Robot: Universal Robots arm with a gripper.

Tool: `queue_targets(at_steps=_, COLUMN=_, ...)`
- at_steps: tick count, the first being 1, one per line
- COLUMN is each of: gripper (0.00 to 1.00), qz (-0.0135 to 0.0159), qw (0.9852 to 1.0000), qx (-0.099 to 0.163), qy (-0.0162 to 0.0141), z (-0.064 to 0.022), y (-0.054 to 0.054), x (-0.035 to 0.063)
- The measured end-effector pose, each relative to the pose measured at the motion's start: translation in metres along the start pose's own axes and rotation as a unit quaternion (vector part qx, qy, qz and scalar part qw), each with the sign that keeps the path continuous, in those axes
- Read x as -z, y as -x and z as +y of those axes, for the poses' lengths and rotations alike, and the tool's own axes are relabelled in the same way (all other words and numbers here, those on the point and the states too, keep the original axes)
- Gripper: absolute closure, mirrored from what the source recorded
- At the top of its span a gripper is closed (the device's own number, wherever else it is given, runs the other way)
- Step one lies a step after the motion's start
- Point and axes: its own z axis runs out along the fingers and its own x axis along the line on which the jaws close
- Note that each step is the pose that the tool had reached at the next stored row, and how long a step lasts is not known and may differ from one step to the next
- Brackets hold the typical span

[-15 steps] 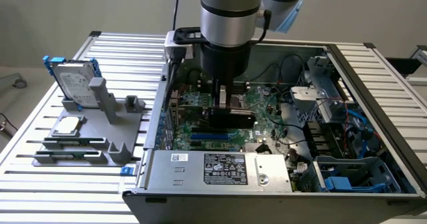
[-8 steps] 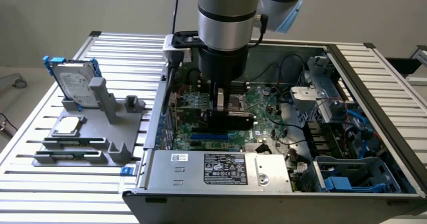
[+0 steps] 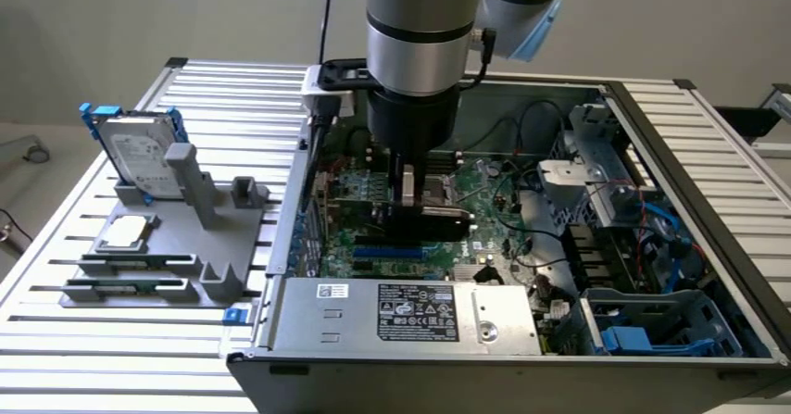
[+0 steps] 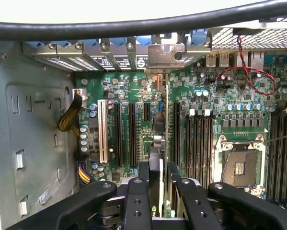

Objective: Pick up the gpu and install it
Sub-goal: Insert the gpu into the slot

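A: Gpu (image 3: pixel 433 221) location?
B: Inside the open computer case (image 3: pixel 495 382), upright and edge-on over the motherboard (image 3: pixel 365 192), silver bracket (image 4: pixel 166 55) up against the rear slot openings. Cannot tell whether seated in a slot.
A: And the pincer (image 4: pixel 158 178)?
B: Pinching the gpu, one finger (image 4: pixel 143 175) on each face.
A: Left to right in the exterior view?
B: Hard drive (image 3: pixel 133 150) standing in a gray holder (image 3: pixel 204 247) on the slatted desk (image 3: pixel 74 340), memory sticks (image 3: pixel 136 264) lying flat there; then the case, silver power supply (image 3: pixel 408 312) along its nearer wall, arm (image 3: pixel 414 25) and gpu at its middle; blue drive cages (image 3: pixel 649 326) at far right.
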Motion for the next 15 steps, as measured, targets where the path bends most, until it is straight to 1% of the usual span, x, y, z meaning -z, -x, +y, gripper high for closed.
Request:
queue_targets(at_steps=10, gripper=0.74, qz=-0.0011, qw=1.0000, qx=0.000, qy=0.0001, z=0.0004, y=0.0016, x=-0.0011)
queue_targets(at_steps=15, gripper=0.74, qz=-0.0017, qw=1.0000, qx=0.000, qy=0.0000, z=0.0014, y=0.0015, x=-0.0032)
